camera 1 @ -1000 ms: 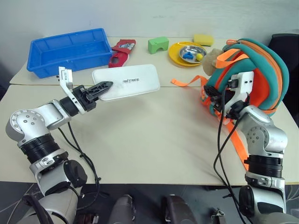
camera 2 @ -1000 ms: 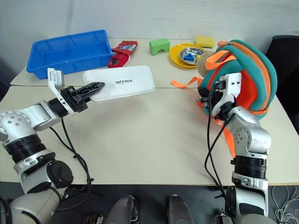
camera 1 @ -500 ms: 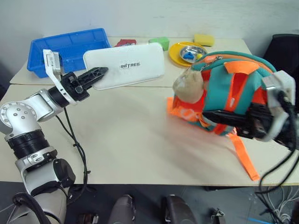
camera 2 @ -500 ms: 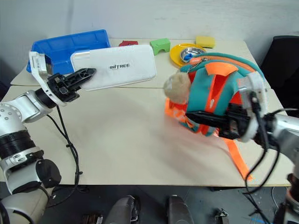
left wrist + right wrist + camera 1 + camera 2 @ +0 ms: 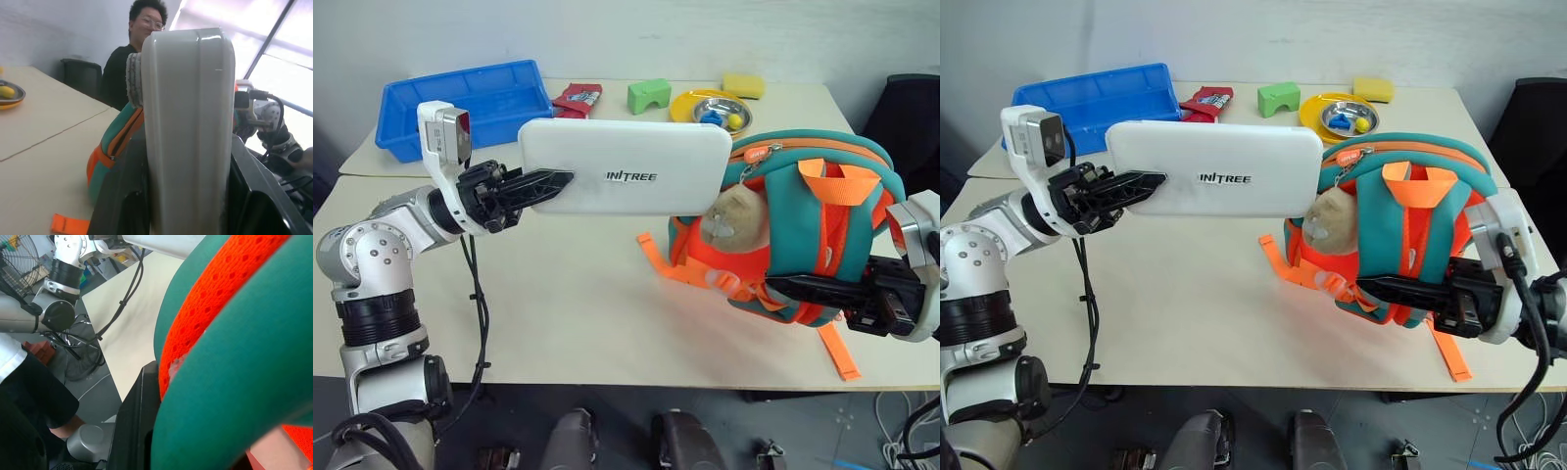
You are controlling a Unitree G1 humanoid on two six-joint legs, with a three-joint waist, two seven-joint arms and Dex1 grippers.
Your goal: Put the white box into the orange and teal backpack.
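My left gripper (image 5: 548,186) is shut on one short end of the white box (image 5: 636,179), holding it in the air, level, above the table. The box's other end reaches over the plush toy (image 5: 734,221) at the mouth of the orange and teal backpack (image 5: 822,225). The backpack stands tipped toward me at the right front of the table. My right gripper (image 5: 783,289) is shut on its lower teal and orange padded edge. In the left wrist view the box (image 5: 188,122) stands edge-on between the fingers, with the backpack (image 5: 115,147) beyond.
A blue bin (image 5: 460,98) stands at the back left. Behind the box lie a red packet (image 5: 576,98), a green block (image 5: 646,94), a yellow plate with a metal bowl (image 5: 705,106) and a yellow sponge (image 5: 744,84). A person (image 5: 139,39) sits past the table's right end.
The left gripper has raised the white box higher above the table and swung it right toward the backpack. The right gripper has pulled the backpack toward me, turning its opening toward the box.
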